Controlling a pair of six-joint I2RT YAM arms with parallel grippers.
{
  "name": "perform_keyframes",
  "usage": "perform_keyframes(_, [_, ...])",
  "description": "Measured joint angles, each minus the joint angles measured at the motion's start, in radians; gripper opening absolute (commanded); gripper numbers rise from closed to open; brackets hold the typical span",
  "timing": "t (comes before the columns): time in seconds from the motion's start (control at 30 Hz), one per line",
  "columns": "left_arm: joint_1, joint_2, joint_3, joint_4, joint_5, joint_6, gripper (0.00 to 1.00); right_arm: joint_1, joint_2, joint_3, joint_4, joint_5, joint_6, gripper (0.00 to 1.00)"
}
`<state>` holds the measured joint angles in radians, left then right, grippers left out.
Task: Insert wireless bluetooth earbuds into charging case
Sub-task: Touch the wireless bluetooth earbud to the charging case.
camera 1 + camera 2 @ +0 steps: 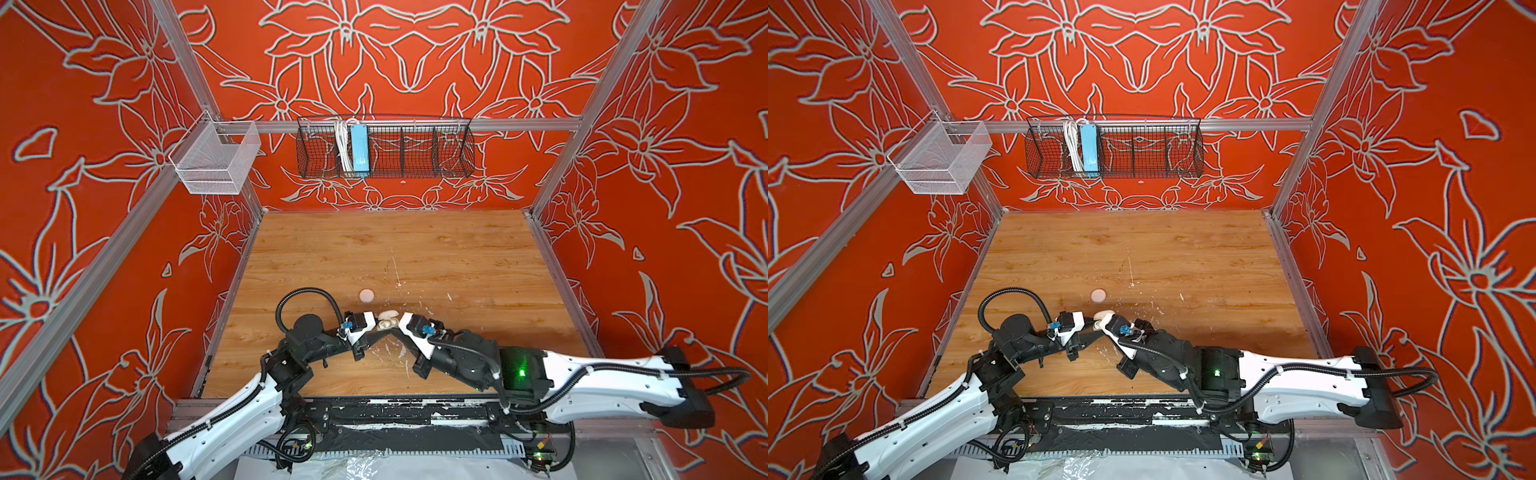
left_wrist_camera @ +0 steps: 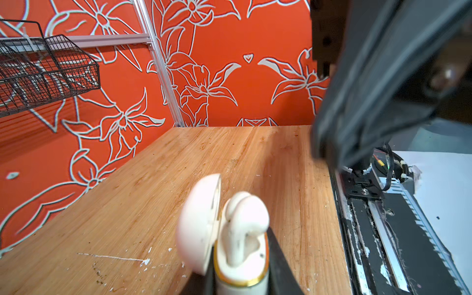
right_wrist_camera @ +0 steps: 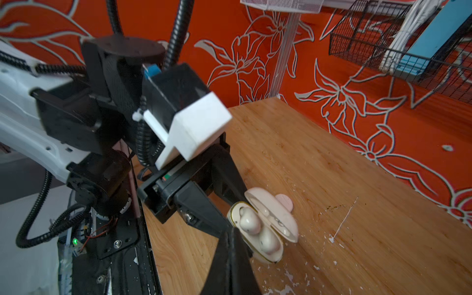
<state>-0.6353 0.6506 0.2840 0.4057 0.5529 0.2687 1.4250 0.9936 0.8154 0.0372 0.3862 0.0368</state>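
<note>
Your left gripper (image 2: 241, 268) has its jaws clamped on the base of the charging case (image 3: 278, 224). The case is toward the desk's (image 1: 415, 249) front edge, about midway between its sides, with its lid hinged open. Two earbuds (image 3: 250, 222) sit side by side inside its gold rim: cream-white, glossy, bulbs standing proud. Your right gripper (image 3: 231, 235) has its jaws pressed together and empty, its tip just beside the case's rim.

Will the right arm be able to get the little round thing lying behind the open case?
Probably yes. The round disc lies uncovered just past the right gripper, though the open case held in the left gripper stands partly between.
</note>
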Motion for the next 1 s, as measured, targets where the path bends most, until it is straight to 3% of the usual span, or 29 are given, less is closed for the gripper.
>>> perform_keyframes(0.47, [0.0,-0.001,0.0,0.0,0.01,0.0,0.0,-0.051,0.173,0.106,-0.041,0.037,0.035,0.0])
perform_keyframes(0.87, [0.0,-0.003,0.0,-0.021,0.007,0.0,0.0,-0.051,0.187,0.068,0.025,0.032,0.087,0.01])
perform_keyframes(1.0, [0.0,-0.002,0.0,-0.004,0.008,0.0,0.0,-0.052,0.125,0.057,0.006,0.035,0.086,0.24])
